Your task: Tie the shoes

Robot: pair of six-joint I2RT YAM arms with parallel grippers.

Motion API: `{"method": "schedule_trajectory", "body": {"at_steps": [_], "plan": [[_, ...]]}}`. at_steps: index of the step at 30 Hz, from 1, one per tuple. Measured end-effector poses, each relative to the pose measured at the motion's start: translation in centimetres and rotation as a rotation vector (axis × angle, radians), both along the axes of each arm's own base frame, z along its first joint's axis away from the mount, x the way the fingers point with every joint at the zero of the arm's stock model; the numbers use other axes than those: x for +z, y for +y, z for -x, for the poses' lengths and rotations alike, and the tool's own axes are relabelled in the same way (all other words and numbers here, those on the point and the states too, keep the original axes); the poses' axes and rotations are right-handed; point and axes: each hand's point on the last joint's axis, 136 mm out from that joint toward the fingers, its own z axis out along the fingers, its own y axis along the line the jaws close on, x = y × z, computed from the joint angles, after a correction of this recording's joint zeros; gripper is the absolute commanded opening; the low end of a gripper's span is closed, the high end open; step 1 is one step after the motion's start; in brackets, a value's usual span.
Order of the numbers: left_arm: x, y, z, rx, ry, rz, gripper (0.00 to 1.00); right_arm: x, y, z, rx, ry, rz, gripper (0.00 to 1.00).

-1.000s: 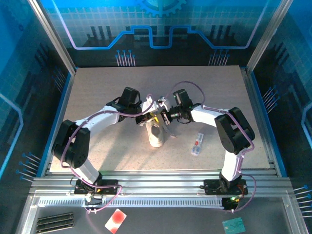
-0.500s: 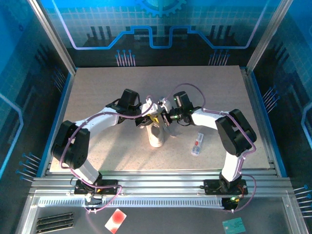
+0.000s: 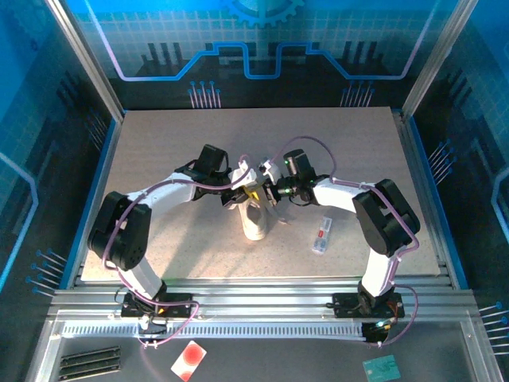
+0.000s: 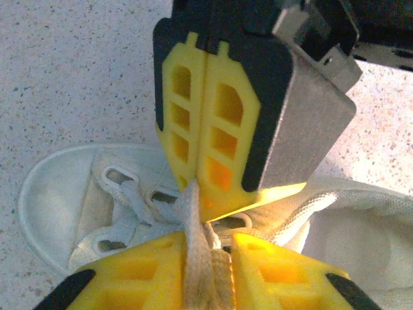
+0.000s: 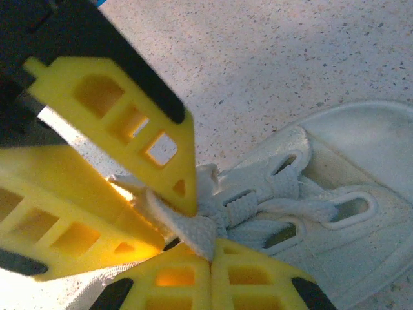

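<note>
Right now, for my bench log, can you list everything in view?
sneaker: one, white, mid-table, under both grippers
laces: white, thin, rising from the sneaker
flat item: one, white with red marks, on the table right of the sneaker
table: one, speckled grey
red card: one, red and white, near ledge, left
green card: one, near ledge, right
black strips: three, near ledge, far left
left gripper: yellow fingers, closing around the laces
right gripper: yellow fingers, closed on the laces

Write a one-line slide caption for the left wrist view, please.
Right gripper pinches the white laces above the sneaker while left gripper closes around them.
</note>
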Motion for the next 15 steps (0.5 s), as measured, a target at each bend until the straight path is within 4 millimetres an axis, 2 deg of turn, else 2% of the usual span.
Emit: {"method": "schedule_trajectory", "body": {"at_steps": [4, 7, 9, 11, 12, 15], "plan": [[0.00, 0.00, -0.04, -0.004, -0.006, -0.002, 0.02, 0.00, -0.01, -0.01, -0.002, 0.003, -0.001, 0.06], [0.02, -0.01, -0.07, -0.006, -0.010, -0.003, 0.00, 0.02, 0.00, 0.00, -0.005, 0.008, -0.003, 0.07], [0.02, -0.01, -0.07, -0.006, -0.010, -0.003, 0.09, 0.03, 0.01, 0.03, -0.006, 0.012, -0.005, 0.07], [0.04, -0.02, -0.10, -0.009, -0.014, -0.003, 0.25, 0.08, 0.01, 0.05, -0.005, 0.011, -0.007, 0.07], [0.06, -0.03, -0.11, -0.010, -0.016, -0.002, 0.28, 0.11, 0.02, 0.04, -0.005, 0.010, -0.007, 0.07], [0.08, -0.04, -0.14, -0.005, -0.013, 0.000, 0.30, 0.23, 0.05, 0.01, -0.005, 0.006, -0.010, 0.07]]}}
